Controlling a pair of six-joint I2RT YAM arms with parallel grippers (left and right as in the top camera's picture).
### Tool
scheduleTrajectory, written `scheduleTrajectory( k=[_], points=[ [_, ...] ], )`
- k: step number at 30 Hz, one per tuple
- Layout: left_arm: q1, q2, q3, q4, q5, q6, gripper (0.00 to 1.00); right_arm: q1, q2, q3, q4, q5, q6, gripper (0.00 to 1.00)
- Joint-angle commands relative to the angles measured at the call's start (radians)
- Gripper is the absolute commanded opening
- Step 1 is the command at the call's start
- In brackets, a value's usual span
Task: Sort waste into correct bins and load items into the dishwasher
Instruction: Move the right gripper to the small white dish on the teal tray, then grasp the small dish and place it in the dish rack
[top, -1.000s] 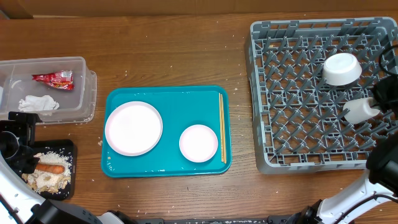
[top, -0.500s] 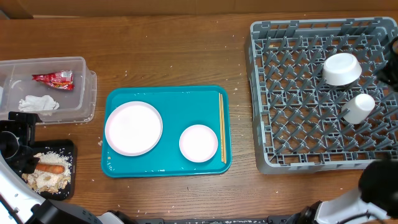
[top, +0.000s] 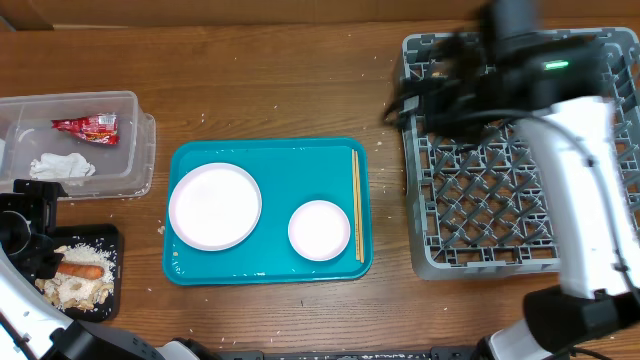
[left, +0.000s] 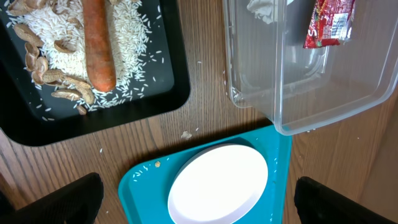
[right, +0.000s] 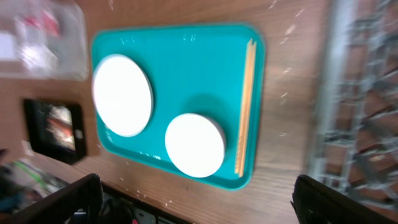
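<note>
A white plate (top: 215, 206), a white bowl (top: 319, 230) and wooden chopsticks (top: 356, 205) lie on the teal tray (top: 270, 265). The clear tub (top: 142, 150) holds the red wrapper (top: 87, 126) and the white tissue (top: 60, 166). An orange carrot stick (left: 99, 46) lies among crumbs on the black tray (left: 175, 68). My left gripper (left: 199, 202) hangs open near the black tray, holding nothing. My right gripper (right: 199, 202) is open and empty, high near the dish rack's left edge. My blurred right arm (top: 560, 110) crosses the grey dish rack (top: 480, 235) and hides its back rows.
Pale crumbs dot the wood beside the teal tray (left: 186, 134). The rack fills the right side of the table. The tub and the black tray sit close together at the left edge, with my left arm (top: 30, 230) standing over them.
My right gripper opened and let go of the white cup in the rack. The right arm then swung left across the rack. The left arm has not moved.
</note>
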Motion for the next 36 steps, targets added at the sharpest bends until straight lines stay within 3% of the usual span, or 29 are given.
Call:
scheduleTrajectory(
  k=[1,8,11,14,27,32,35,36],
  points=[
    [-0.002,0.005,0.006,0.001,0.003,0.009,1.00,0.167,0.033,-0.054,0.035,0.214,0.222,1.00],
    [-0.002,0.005,0.006,0.001,0.004,0.009,1.00,0.394,0.123,-0.164,0.146,0.273,0.373,0.99],
    [-0.002,0.005,0.006,0.001,0.004,0.009,1.00,0.456,0.160,-0.198,0.198,0.255,0.388,0.92],
    [-0.002,0.005,0.006,0.001,0.003,0.009,1.00,0.514,0.212,-0.217,0.235,0.241,0.420,0.90],
    [-0.002,0.005,0.006,0.001,0.004,0.009,1.00,0.620,0.435,-0.219,0.316,0.279,0.439,0.82],
    [-0.002,0.005,0.006,0.001,0.004,0.009,1.00,0.621,0.436,-0.219,0.321,0.335,0.435,0.62],
    [-0.002,0.005,0.006,0.001,0.003,0.009,1.00,0.621,0.436,-0.219,0.332,0.361,0.435,0.45],
    [-0.002,0.005,0.006,0.001,0.003,0.009,1.00,0.621,0.436,-0.219,0.339,0.361,0.436,0.34]
  ],
)
